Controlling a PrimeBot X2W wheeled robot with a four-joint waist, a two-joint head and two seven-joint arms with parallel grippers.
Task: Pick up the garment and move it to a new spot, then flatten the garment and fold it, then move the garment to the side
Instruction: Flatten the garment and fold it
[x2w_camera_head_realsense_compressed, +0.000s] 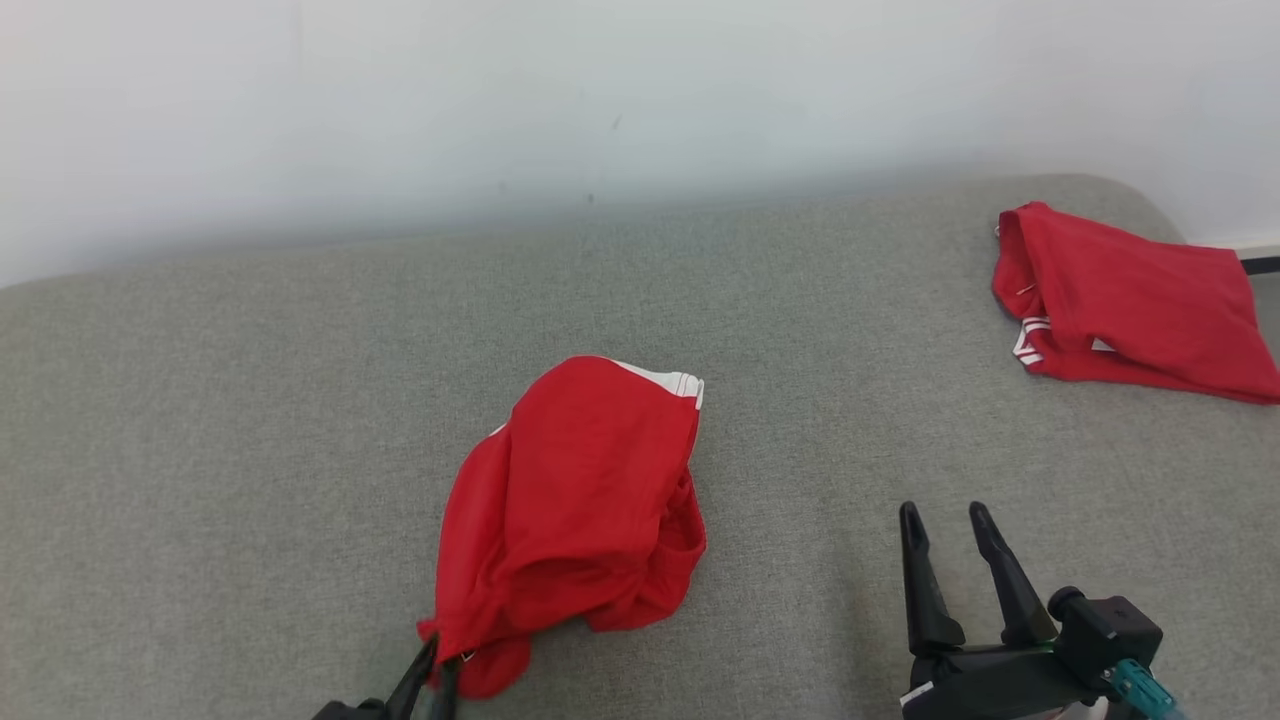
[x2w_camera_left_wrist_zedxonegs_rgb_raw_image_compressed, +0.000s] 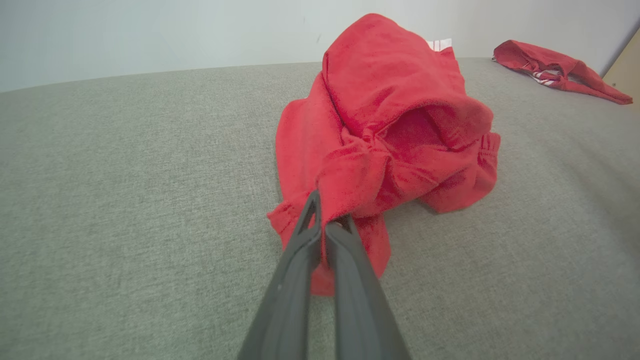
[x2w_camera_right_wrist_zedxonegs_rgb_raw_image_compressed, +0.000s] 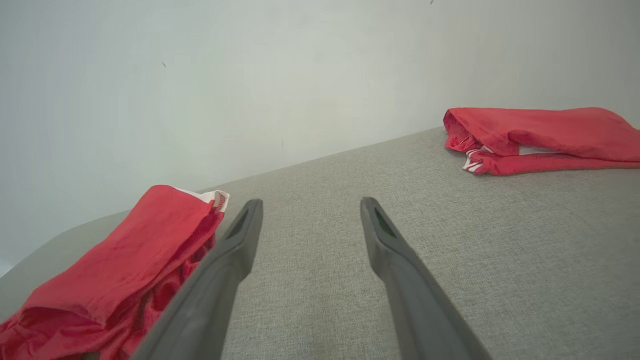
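Note:
A crumpled red garment (x2w_camera_head_realsense_compressed: 575, 500) with white trim lies in a heap in the middle of the grey cushion (x2w_camera_head_realsense_compressed: 250, 420). My left gripper (x2w_camera_head_realsense_compressed: 432, 655) is shut on the garment's near lower corner. The left wrist view shows the two dark fingers (x2w_camera_left_wrist_zedxonegs_rgb_raw_image_compressed: 300, 250) pinched together on a fold of the red garment (x2w_camera_left_wrist_zedxonegs_rgb_raw_image_compressed: 390, 125). My right gripper (x2w_camera_head_realsense_compressed: 945, 525) stands open to the right of the heap, apart from it, with nothing between its fingers. In the right wrist view the spread fingers (x2w_camera_right_wrist_zedxonegs_rgb_raw_image_compressed: 235, 245) point over bare cushion, with the garment (x2w_camera_right_wrist_zedxonegs_rgb_raw_image_compressed: 125, 260) at the left.
A second red garment (x2w_camera_head_realsense_compressed: 1130, 300) with white stripes lies at the cushion's far right corner, also seen in the left wrist view as a red garment (x2w_camera_left_wrist_zedxonegs_rgb_raw_image_compressed: 550, 65) and in the right wrist view (x2w_camera_right_wrist_zedxonegs_rgb_raw_image_compressed: 540, 132). A white wall (x2w_camera_head_realsense_compressed: 600, 100) runs behind the cushion.

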